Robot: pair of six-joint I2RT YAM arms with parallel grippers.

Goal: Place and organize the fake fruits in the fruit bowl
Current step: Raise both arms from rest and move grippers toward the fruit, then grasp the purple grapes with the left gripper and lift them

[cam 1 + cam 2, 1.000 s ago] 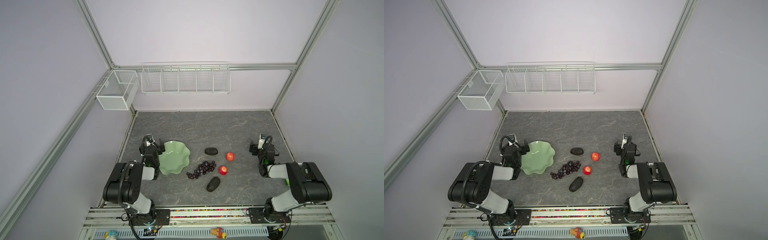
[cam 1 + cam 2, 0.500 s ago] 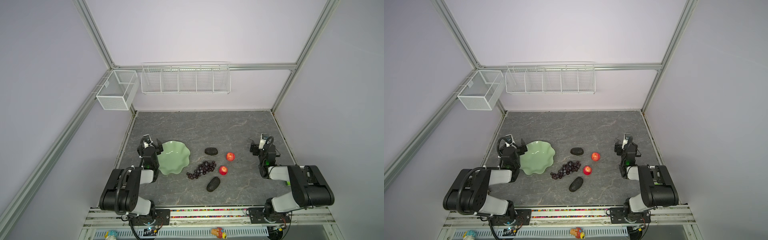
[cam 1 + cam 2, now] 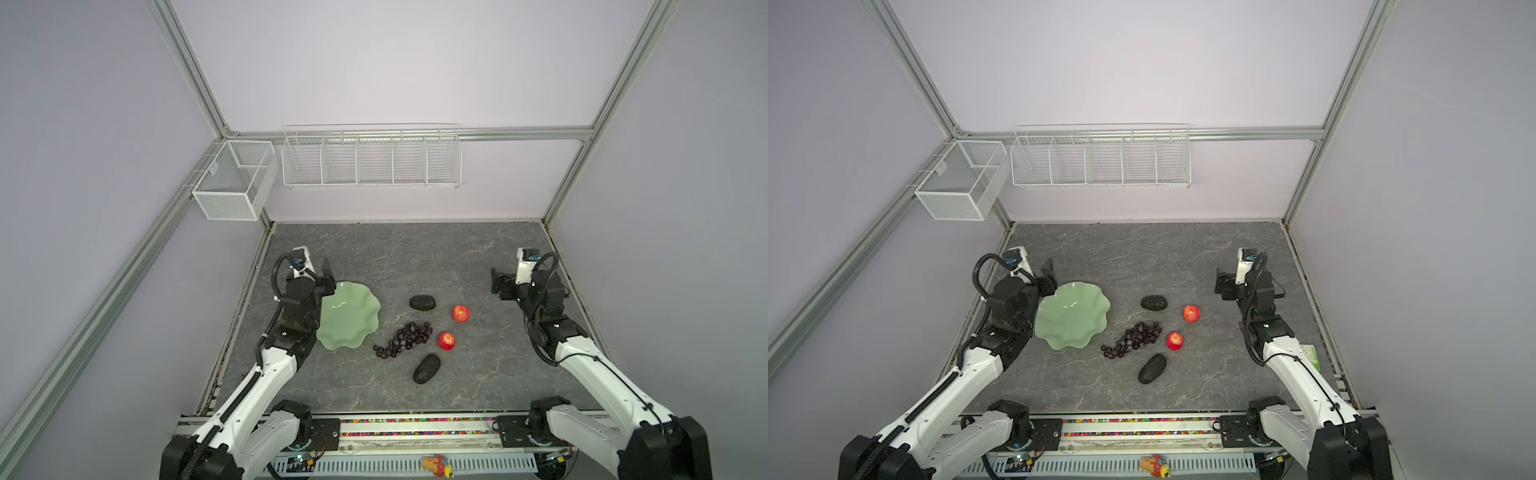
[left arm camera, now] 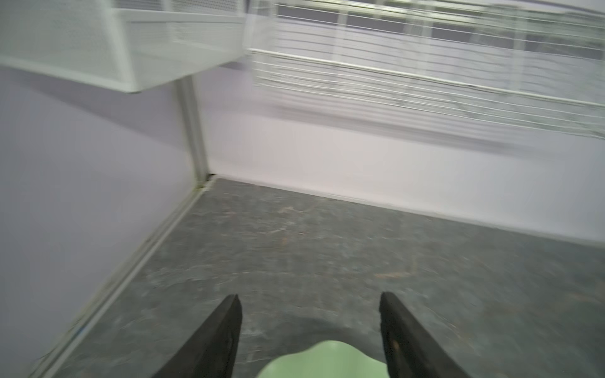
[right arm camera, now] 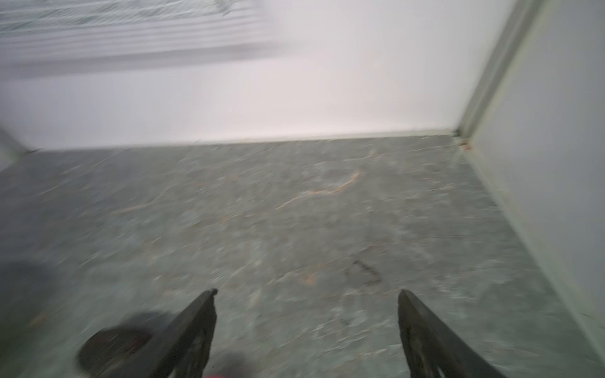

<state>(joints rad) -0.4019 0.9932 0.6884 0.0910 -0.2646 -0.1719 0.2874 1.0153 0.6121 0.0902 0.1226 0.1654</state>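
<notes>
Left tool (image 4: pixel 309 296) looks partly spread and empty from here, its fingers either side of a rim lobe of the one fruit bowl (image 3: pixel 357 328); I can't make out any contact. The bowl sits bare at the left of the surface (image 3: pixel 415 257). To its right, all loose on the surface: one grape bunch (image 3: pixel 405 338), two avocados (far avocado (image 3: pixel 422 302), near avocado (image 3: pixel 427 369)) and two apples (near apple (image 3: pixel 446 340), far apple (image 3: pixel 461 313)). Right tool (image 5: pixel 307 291) at far right, jaws wide, gripping and touching nothing.
</notes>
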